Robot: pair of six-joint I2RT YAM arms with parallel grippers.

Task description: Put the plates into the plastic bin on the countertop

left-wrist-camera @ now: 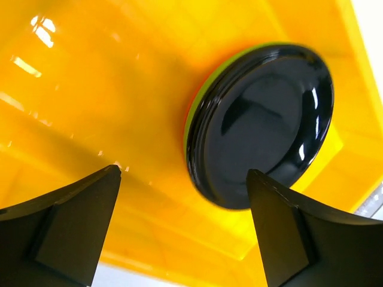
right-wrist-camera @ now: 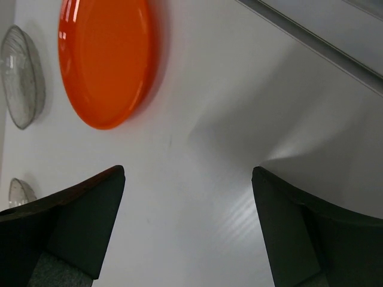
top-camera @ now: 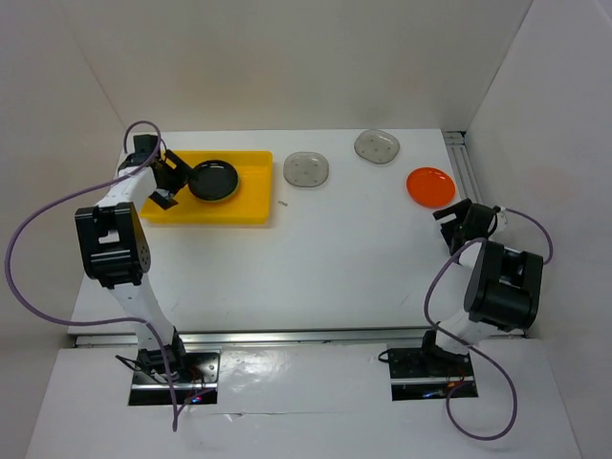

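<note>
Left tool (left-wrist-camera: 184, 179), wide open and empty, hangs over the yellow bin (top-camera: 244, 206) at the far left corner of the table (top-camera: 316, 277). Inside, a black plate (left-wrist-camera: 263, 125) lies atop a green plate (left-wrist-camera: 203, 95). I judge this drop-off done. Next, my right tool (right-wrist-camera: 188, 173), also open and empty, must lower onto the rim of the orange plate (right-wrist-camera: 105, 60) near the right edge.

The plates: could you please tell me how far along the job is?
Done: a stack topped by a black plate, lime green edge beneath, sits in the yellow bin. In hand: nothing; the left gripper hangs open over the stack, the right gripper open near the orange plate. Left: that plate and two grey plates on the countertop.
</note>
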